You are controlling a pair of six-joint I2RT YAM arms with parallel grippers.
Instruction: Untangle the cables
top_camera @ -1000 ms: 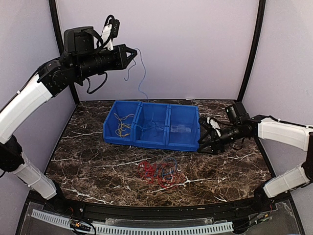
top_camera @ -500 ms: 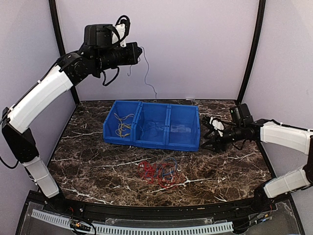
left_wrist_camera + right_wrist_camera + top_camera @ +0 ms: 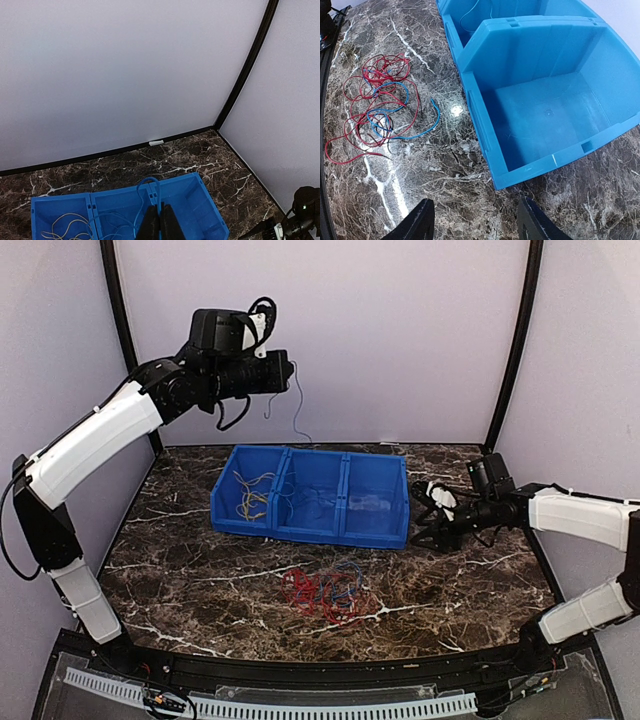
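The left gripper (image 3: 287, 369) is raised high over the back of the surface (image 3: 190, 570), its jaws pressed together on one blue wire (image 3: 296, 400). The wire hangs free from the jaws, and its loose lower end dangles above the blue bin (image 3: 375, 527), well clear of it, roughly over the middle compartment (image 3: 312, 529). That compartment already holds a few thin blue strands, and the left one holds yellow wires (image 3: 250, 495), so the job appears to be sorting by colour.

The rest of the cables (image 3: 328, 592) lie in a loose knot of red and blue loops on the surface in front of the bin, apart from it and untouched by either arm. The right gripper (image 3: 475, 210) sits low by the right end of the bin with its fingers partly open, holding nothing.

The step in hand looks like delivery of a freed blue wire. The next move would call for lowering it until its tail settles inside the middle compartment, then parting the jaws. Because the wire is thin and springy, it could swing or drape over a divider if let go from too high. Much of the knot has yet to be separated.
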